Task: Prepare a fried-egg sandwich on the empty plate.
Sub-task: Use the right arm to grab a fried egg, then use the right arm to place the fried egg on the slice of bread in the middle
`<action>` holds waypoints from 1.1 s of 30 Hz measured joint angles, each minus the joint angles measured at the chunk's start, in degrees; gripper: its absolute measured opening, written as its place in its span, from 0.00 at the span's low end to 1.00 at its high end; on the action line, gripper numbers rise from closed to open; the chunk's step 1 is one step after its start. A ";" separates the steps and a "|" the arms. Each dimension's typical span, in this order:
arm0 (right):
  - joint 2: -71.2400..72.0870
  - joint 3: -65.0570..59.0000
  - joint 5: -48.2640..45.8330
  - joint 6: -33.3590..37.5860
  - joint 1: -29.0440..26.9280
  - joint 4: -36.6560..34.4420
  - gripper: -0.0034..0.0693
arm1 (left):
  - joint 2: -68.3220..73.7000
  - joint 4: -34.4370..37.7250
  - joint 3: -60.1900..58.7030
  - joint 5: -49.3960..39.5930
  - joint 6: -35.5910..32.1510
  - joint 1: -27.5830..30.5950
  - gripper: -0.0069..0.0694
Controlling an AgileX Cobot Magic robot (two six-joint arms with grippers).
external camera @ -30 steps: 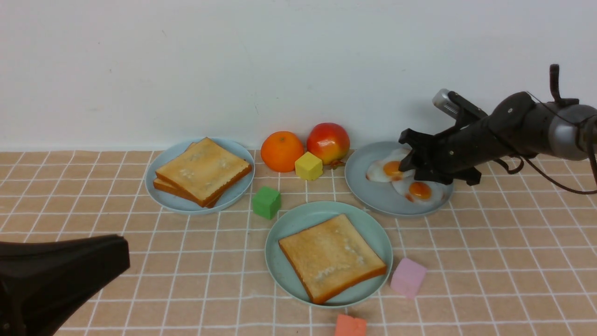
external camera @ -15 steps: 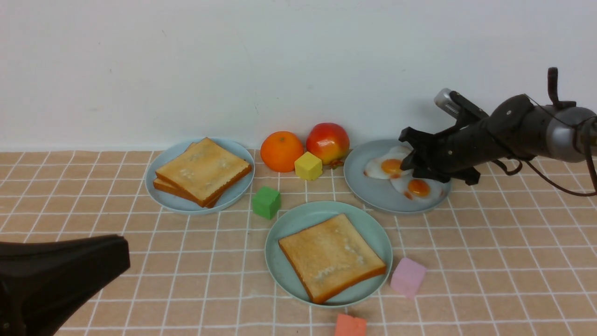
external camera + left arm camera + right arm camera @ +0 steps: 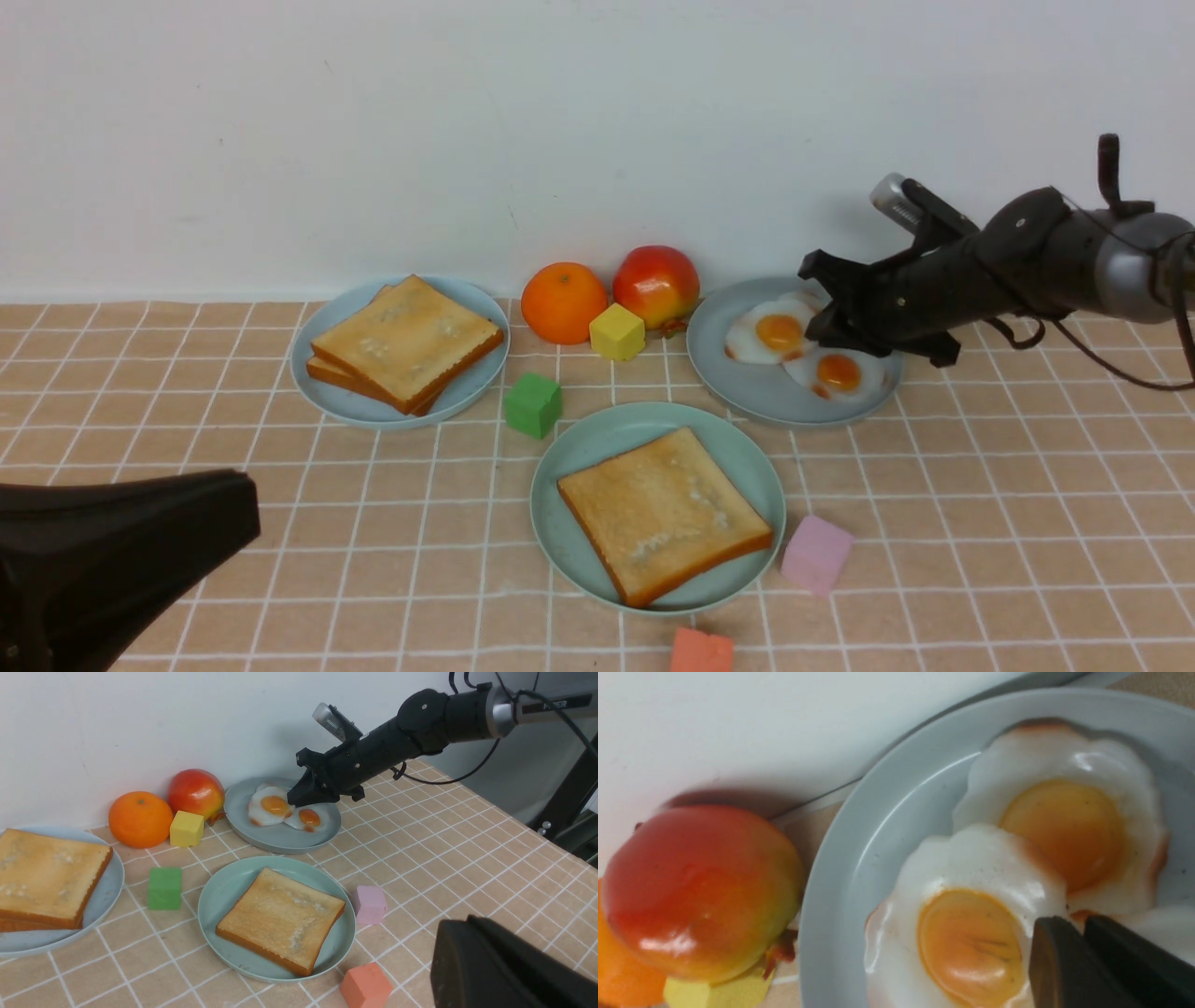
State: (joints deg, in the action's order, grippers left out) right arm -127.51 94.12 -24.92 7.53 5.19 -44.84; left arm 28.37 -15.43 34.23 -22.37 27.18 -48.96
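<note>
Since the fried egg (image 3: 971, 947) looks thin, glossy and floppy, I judge it best pinched lightly at its white rim, or it may slip. It lies overlapping a second egg (image 3: 1064, 826) on the grey-blue plate (image 3: 738, 392), right of centre in the front view. The right gripper (image 3: 1073, 924) sits at its edge with jaws nearly together, and whether they hold it I cannot tell. The mint-green plate (image 3: 579, 448) with one toast slice (image 3: 663, 513) waits at lower centre.

Left tool (image 3: 224, 523) closed, raised; right tool (image 3: 822, 327) outstretched, fingers (image 3: 1064, 961) nearly together.
</note>
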 joint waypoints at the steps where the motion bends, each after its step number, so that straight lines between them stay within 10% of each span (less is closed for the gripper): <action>1: 1.09 0.00 -0.26 1.26 0.00 0.00 0.13 | 0.00 0.00 0.00 0.00 0.00 0.00 0.09; 18: 15.28 -5.87 -15.04 5.02 0.73 8.37 0.13 | 0.00 -5.98 0.00 -1.58 0.00 0.00 0.10; 33: 24.70 -26.46 -8.64 9.23 15.42 -1.47 0.13 | 0.00 -9.97 0.00 -2.68 0.00 0.00 0.11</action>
State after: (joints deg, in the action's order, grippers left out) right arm -102.81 67.66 -33.57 16.76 20.61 -46.31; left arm 28.37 -25.39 34.23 -25.05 27.18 -48.96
